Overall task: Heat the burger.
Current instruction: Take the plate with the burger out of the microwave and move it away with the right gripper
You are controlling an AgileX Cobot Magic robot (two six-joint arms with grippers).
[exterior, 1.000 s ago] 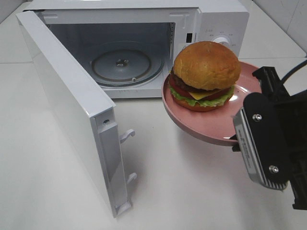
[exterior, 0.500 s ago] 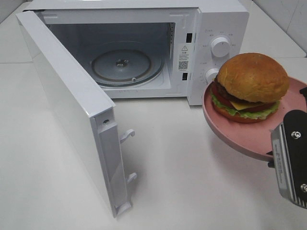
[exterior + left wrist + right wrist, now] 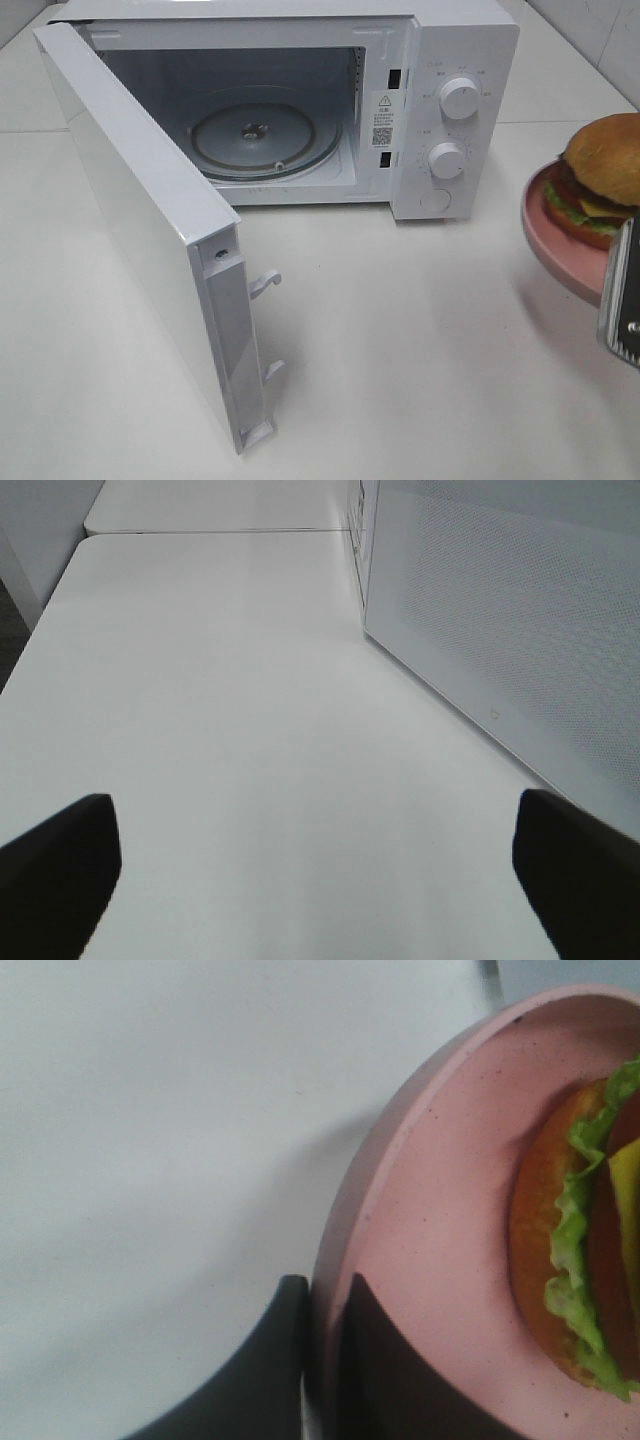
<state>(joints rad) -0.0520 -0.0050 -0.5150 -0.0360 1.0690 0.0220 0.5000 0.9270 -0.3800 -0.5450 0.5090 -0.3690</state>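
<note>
Oddly, right claw [image 3: 320, 1310], clenched on the plate [image 3: 560, 250] rim, has swung the burger [image 3: 600, 170] away from the open microwave [image 3: 300, 100]; left claw [image 3: 320, 870] idle, spread.

Right arm [image 3: 622, 300], exterior high view: only a slim grey metal housing with fine ribbed edging and a dark border shows at the frame edge. Right gripper [image 3: 320, 1330], wrist view: two smooth, matte black fingers [image 3: 262, 1370] tapering to blunt tips. Left gripper [image 3: 320, 865], wrist view: two matte black fingers [image 3: 60, 865] with squared, rounded-corner ends, seen at either side.
</note>
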